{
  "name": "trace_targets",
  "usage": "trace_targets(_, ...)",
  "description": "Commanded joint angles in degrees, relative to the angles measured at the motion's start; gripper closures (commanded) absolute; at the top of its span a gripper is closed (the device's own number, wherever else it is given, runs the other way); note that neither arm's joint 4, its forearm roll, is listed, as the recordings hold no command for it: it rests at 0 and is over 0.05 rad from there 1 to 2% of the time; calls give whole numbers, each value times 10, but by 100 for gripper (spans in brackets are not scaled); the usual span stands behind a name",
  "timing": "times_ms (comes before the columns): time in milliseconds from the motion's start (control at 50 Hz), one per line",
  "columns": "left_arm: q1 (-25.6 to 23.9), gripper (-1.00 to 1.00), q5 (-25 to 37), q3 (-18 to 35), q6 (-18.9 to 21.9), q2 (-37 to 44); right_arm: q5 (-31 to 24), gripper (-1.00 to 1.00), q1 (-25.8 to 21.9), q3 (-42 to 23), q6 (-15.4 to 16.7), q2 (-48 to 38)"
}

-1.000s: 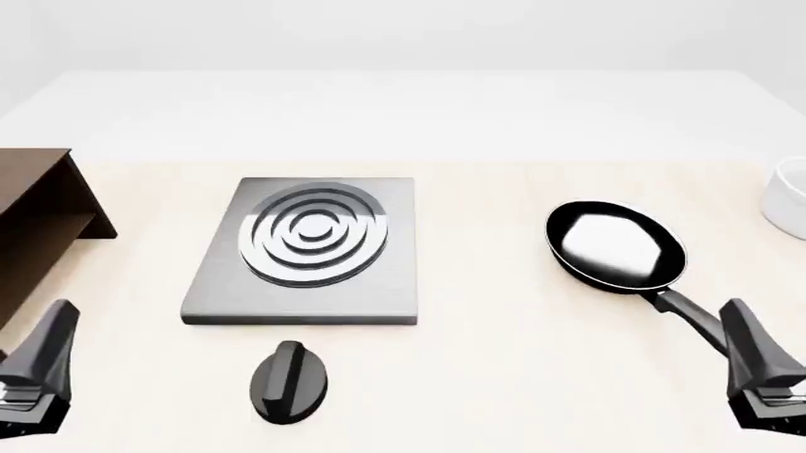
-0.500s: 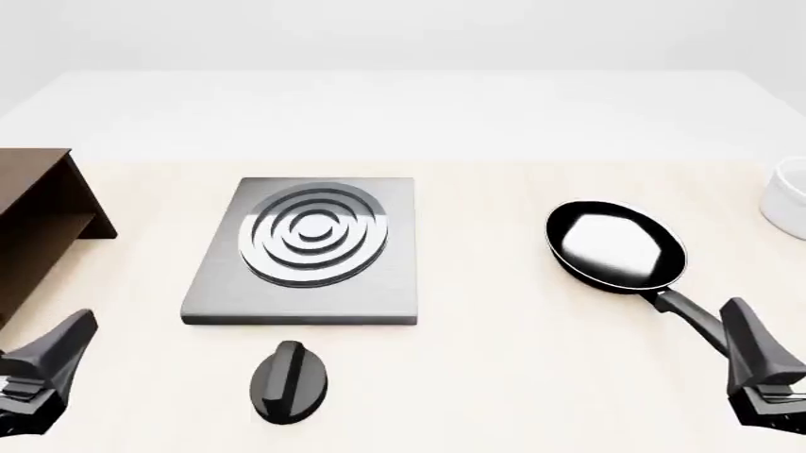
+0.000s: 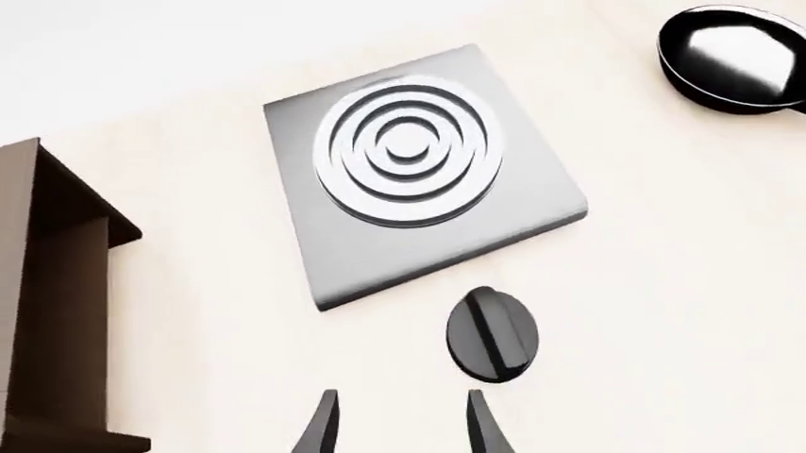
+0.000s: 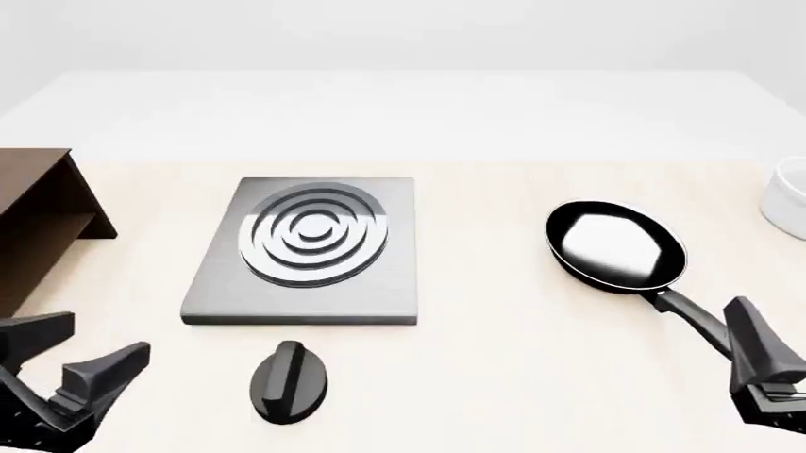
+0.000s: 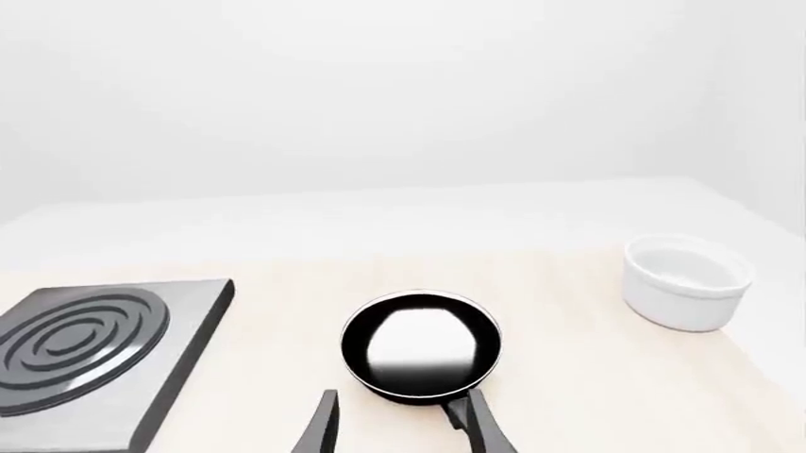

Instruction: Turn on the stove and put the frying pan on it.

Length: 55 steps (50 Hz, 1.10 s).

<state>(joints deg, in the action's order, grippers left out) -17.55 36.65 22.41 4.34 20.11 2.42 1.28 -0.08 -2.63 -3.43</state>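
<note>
The stove (image 4: 309, 250) is a flat grey slab with ring burners at centre-left, and its black oval knob (image 4: 289, 380) lies apart just in front of it. The frying pan (image 4: 616, 245) sits to the right with its handle (image 4: 690, 316) pointing toward my right gripper (image 4: 760, 366). My left gripper (image 4: 86, 354) is open and empty, left of the knob. In the left wrist view the knob (image 3: 492, 333) lies just beyond the open gripper (image 3: 400, 420), and the stove (image 3: 416, 170) is beyond it. In the right wrist view the open gripper (image 5: 400, 423) is just short of the pan (image 5: 422, 344).
A brown wooden shelf (image 4: 38, 222) stands at the left edge, close to my left arm; it also shows in the left wrist view (image 3: 51, 302). A white bowl (image 4: 788, 198) sits at the far right, also seen in the right wrist view (image 5: 686, 281).
My left gripper has swung round to the right, toward the knob, and both its fingers now show spread apart. The right gripper has hardly moved.
</note>
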Motion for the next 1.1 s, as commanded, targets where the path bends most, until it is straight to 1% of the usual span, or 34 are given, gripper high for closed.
trace_targets(20,-57,-100,-3,-10,8,33,2,-100,2,0,0,0)
trace_targets(140,-65,-100,-28,-31,4,46,3,-100,2,0,0,-1)
trace_targets(200,-77,-100,-39,-39,-1,53,1,-100,2,0,1,1)
trace_targets(220,-84,-100,-46,-44,-1,57,2,-100,2,0,1,0)
trace_targets(240,-103,-100,-49,-41,-4,55,1,-100,2,0,1,0)
trace_targets(260,-92,-100,-49,-46,-3,56,-1,-100,1,0,1,3)
trace_targets(280,-93,-100,-52,-47,-2,57,-2,-100,1,0,1,4)
trace_targets(380,-105,-100,-62,-51,-7,64,-3,-100,1,0,2,5)
trace_targets(600,-140,-100,-118,-82,-15,102,-9,-100,1,0,3,9)
trace_targets(840,-155,-100,-182,-106,-18,152,-8,-100,0,0,3,8)
trace_targets(940,-151,-100,-209,-116,-10,173,-7,-100,1,0,4,6)
trace_targets(1100,-155,-100,-244,-127,-11,202,-1,-100,1,0,5,0)
